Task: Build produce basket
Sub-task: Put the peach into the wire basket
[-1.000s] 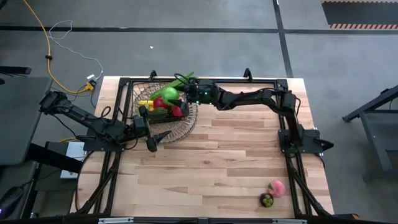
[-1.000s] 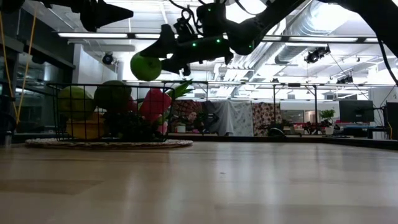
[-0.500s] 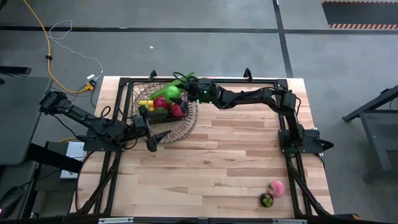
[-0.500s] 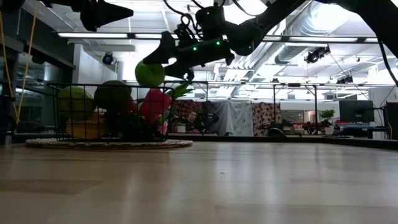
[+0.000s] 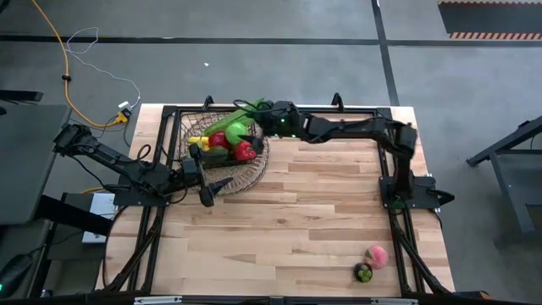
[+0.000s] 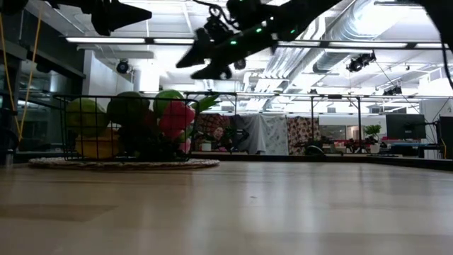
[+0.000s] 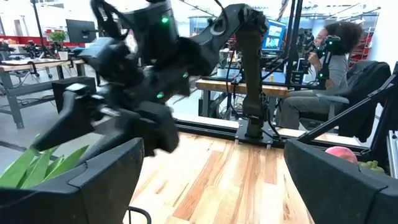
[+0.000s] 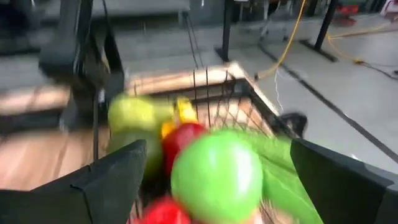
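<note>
The right tool (image 5: 264,119) hangs spread and empty over the basket (image 5: 254,174), where a green apple (image 8: 216,175) sits atop red, yellow and green produce. The left tool (image 5: 206,196), also spread, waits at the rim. 2 pieces (image 5: 371,263) remain on the worktop (image 5: 322,212); likely light, hard, smooth, best pinched across the middle.

Pale planked wood table (image 5: 296,212), dark wire-mesh basket (image 5: 254,165), smooth glossy green fruit (image 8: 216,173), matt black arms
</note>
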### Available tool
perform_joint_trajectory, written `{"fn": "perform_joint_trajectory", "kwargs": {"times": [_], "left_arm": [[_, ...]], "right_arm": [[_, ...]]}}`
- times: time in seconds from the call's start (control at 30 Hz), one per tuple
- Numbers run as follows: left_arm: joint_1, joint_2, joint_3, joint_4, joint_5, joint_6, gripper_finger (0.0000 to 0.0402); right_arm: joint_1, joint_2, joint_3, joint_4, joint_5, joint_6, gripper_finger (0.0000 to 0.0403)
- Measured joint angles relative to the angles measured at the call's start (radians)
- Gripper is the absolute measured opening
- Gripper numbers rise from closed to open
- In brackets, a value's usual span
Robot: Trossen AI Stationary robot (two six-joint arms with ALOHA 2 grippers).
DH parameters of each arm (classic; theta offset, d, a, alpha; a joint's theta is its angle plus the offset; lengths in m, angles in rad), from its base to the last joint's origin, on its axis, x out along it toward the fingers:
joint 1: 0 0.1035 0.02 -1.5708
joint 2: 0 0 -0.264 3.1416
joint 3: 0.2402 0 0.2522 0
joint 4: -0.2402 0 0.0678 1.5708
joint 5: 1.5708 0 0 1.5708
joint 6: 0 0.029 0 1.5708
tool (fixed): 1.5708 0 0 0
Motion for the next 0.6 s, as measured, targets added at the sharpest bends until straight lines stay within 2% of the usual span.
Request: {"fn": "perform_joint_trajectory", "kwargs": {"times": [0.07, 0.17, 0.33, 0.4, 0.6], "left_arm": [[0.0, 0.0, 0.0, -0.006, 0.0, 0.0, 0.0376], [0.0, 0.0, 0.0, -0.022, -0.001, 0.0, 0.0376], [0.0, 0.0, 0.0, -0.021, -0.023, 0.0, 0.0376], [0.0, 0.0, 0.0, -0.017, -0.024, 0.0, 0.0376], [0.003, 0.001, 0.0, 0.002, -0.009, -0.002, 0.0376]], "right_arm": [[0.014, -0.058, -0.058, -0.064, 0.006, -0.033, 0.0385], [0.047, -0.169, -0.221, -0.056, 0.058, -0.032, 0.0385], [0.115, -0.411, -0.603, 0.141, 0.158, 0.026, 0.0385], [0.15, -0.507, -0.737, 0.219, 0.162, 0.065, 0.0385], [0.229, -0.734, -1.009, 0.478, 0.164, 0.122, 0.0385]]}}
